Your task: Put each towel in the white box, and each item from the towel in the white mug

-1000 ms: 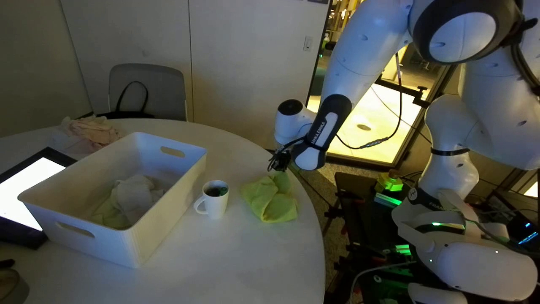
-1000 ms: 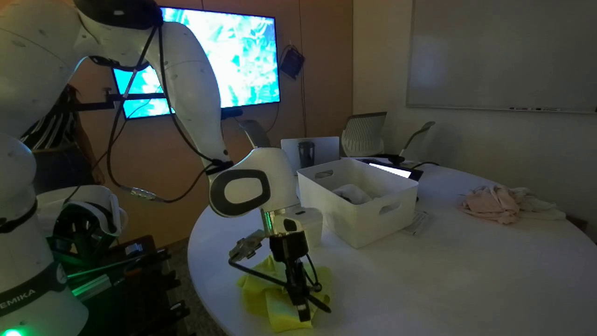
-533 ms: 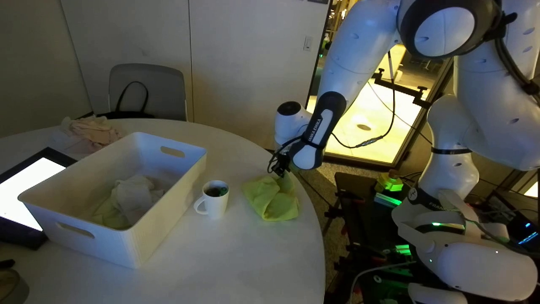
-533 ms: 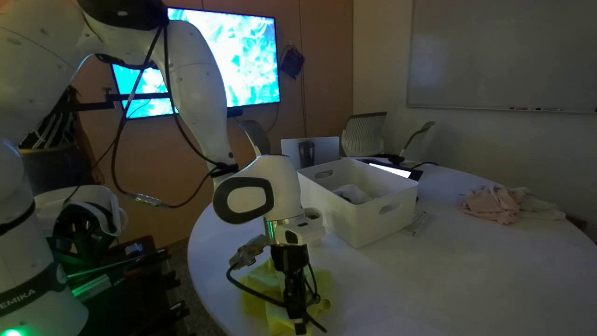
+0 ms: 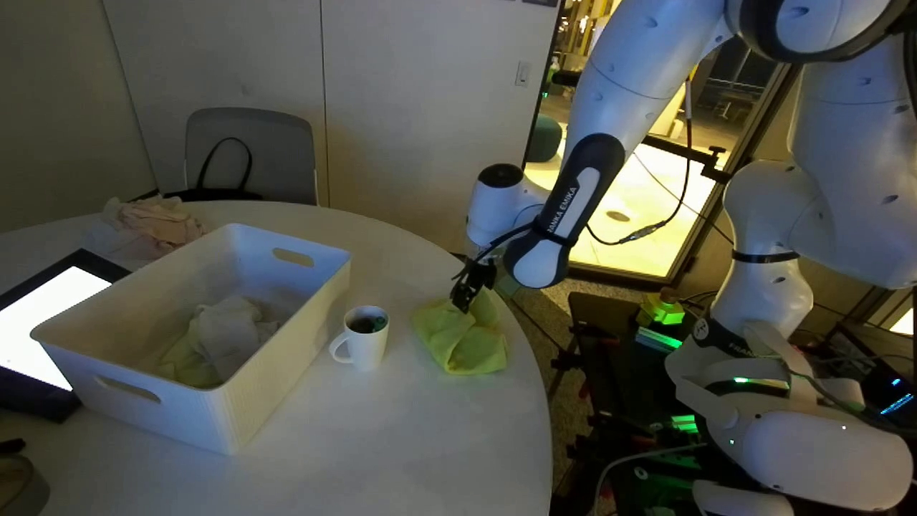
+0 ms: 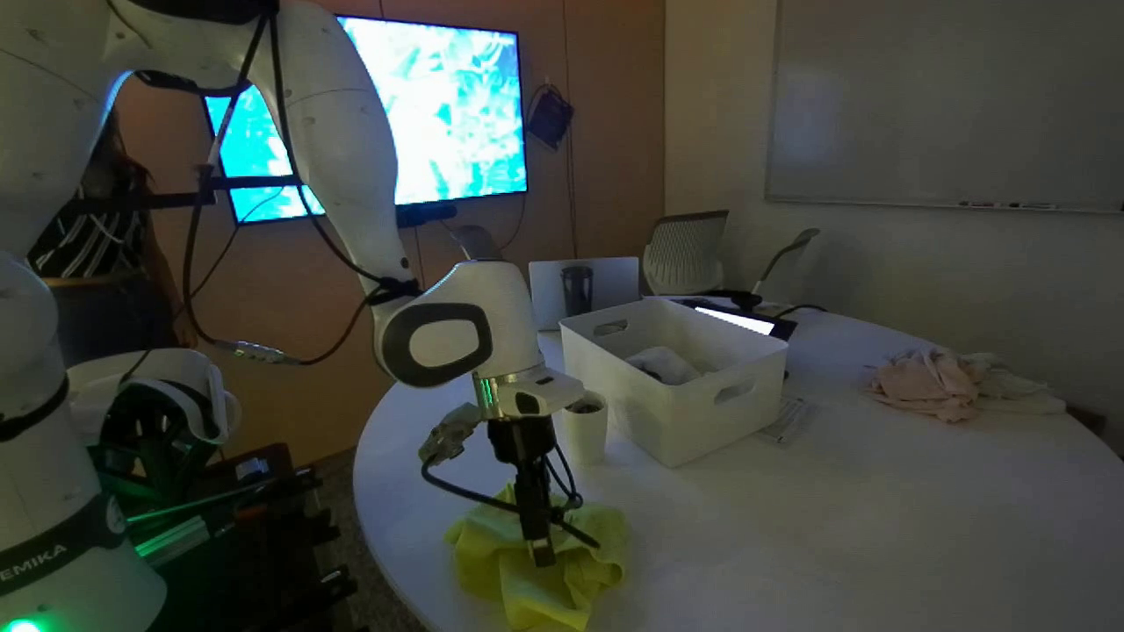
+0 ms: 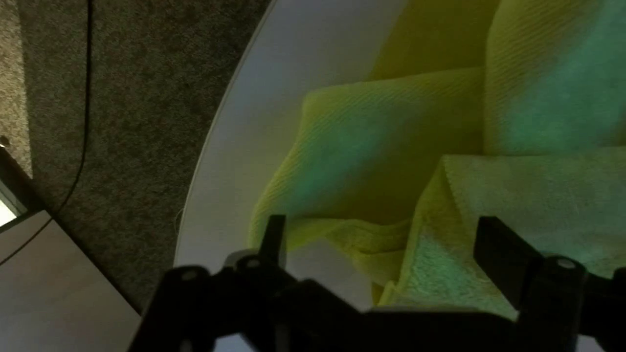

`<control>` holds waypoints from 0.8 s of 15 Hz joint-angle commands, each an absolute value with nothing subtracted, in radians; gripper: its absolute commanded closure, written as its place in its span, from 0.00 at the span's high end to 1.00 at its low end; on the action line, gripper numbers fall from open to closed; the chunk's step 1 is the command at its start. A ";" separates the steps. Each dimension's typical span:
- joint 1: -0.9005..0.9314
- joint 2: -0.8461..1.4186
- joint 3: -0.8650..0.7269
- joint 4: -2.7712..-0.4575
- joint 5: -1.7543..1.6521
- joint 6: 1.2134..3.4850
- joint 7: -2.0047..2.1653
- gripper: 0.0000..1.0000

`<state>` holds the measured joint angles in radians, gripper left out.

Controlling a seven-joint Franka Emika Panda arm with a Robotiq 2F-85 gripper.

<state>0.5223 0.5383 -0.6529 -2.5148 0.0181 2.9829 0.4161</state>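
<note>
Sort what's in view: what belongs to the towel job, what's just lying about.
Job: gripper, yellow-green towel, white box, boxed cloths, white mug; perhaps the pinkish cloth heap.
Lying about: lit screen, dark tumbler, black bag.

A yellow-green towel (image 5: 462, 342) lies loosely folded near the upright white mug (image 5: 369, 350). The white box (image 5: 286, 362) stands just beside the mug, holding a rumpled whitish cloth (image 5: 228, 331) and a yellowish cloth (image 5: 189, 365).
</note>
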 commanded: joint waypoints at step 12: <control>-0.066 0.434 -0.039 -2.564 0.022 3.070 0.018 1.00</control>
<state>0.0790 0.4248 -0.1533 -2.5720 0.0061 3.0556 0.1187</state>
